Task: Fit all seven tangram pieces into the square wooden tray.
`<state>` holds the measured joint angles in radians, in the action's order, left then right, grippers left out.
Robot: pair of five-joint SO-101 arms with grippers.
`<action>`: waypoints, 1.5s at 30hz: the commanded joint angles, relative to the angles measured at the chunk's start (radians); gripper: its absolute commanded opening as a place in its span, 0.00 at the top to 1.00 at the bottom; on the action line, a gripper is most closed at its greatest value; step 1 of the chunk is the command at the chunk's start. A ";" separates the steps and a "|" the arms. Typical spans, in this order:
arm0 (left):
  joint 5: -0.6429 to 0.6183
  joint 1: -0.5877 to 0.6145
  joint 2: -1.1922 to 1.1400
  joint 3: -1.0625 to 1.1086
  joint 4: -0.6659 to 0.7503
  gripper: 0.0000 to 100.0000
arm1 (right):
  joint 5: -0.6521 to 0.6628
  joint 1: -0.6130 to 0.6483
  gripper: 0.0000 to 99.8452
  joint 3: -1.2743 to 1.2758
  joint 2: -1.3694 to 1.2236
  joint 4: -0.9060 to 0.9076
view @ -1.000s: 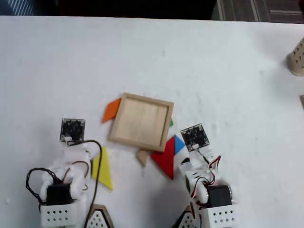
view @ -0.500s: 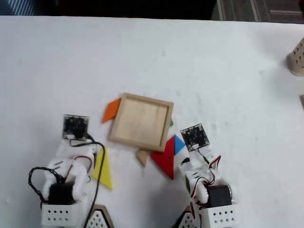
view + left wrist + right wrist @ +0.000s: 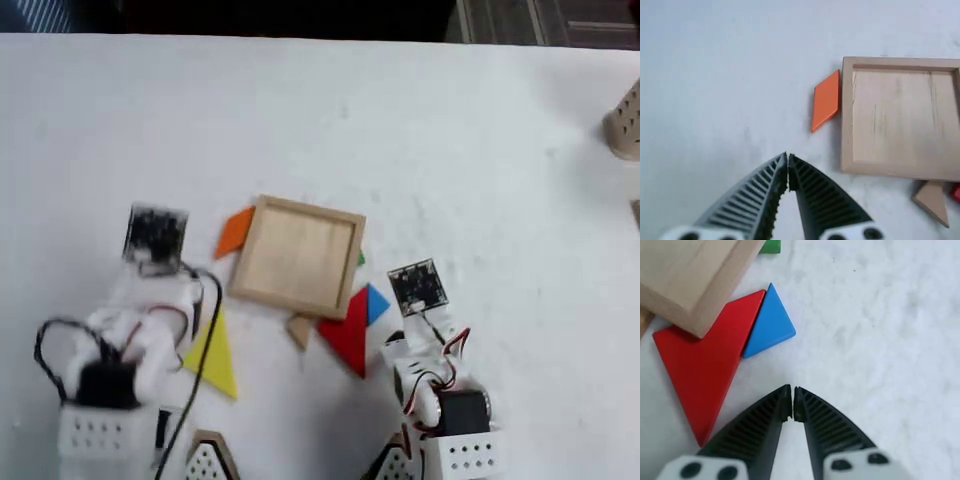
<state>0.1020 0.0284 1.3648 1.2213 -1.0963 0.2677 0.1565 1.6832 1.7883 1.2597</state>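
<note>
High view: plain tray (image 3: pixel 300 256) beside orange piece (image 3: pixel 234 231)

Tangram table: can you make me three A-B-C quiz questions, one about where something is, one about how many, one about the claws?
1. Compared with the tray, the orange piece lies: A) inside B) outside, beside C) underneath
2. How many pieces are in the tray? A) none B) three C) seven
3. The left claw and right claw are: A) open B) shut, empty C) holding pieces
Answers: 1 B, it lies outside the tray's wall; 2 A, its floor is bare wood; 3 B, tips together, nothing between.
</note>
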 commanded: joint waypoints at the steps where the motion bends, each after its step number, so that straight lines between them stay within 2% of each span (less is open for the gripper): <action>1: -0.005 -0.025 -0.444 -0.285 0.028 0.98 | 0.014 -0.015 0.98 0.002 0.013 -0.013; 4: -0.068 -0.054 -0.684 -0.414 0.028 0.98 | 0.014 -0.015 0.98 0.002 0.013 -0.013; 9: -0.106 -0.200 -1.020 -0.534 0.080 0.96 | 0.014 -0.016 0.98 0.002 0.013 -0.013; 15: -0.198 -0.222 -1.279 -0.578 0.206 0.71 | 0.014 -0.016 0.98 0.003 0.013 -0.013; 17: -0.206 -0.222 -1.310 -0.606 0.206 0.68 | 0.014 -0.016 0.98 0.003 0.013 -0.013; 20: -0.206 -0.203 -1.316 -0.626 0.207 0.71 | 0.014 -0.016 0.98 0.003 0.013 -0.013; 28: -0.164 -0.073 -1.320 -0.598 0.354 0.72 | 0.014 -0.016 0.98 0.003 0.013 -0.012; 32: -0.074 -0.111 -1.322 -0.557 0.374 0.73 | 0.014 -0.016 0.98 0.003 0.013 -0.012; 35: -0.091 -0.151 -1.322 -0.542 0.385 0.73 | 0.014 -0.016 0.98 0.003 0.013 -0.010; 42: -0.123 -0.151 -1.345 -0.574 0.336 0.73 | 0.014 -0.016 0.98 0.003 0.013 -0.010; 45: -0.117 -0.151 -1.419 -0.657 0.272 0.81 | 0.014 -0.016 0.98 0.003 0.013 -0.008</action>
<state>-0.0100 -0.1036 0.0038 0.6767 -0.7557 0.2708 0.1504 1.6832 1.7883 1.2597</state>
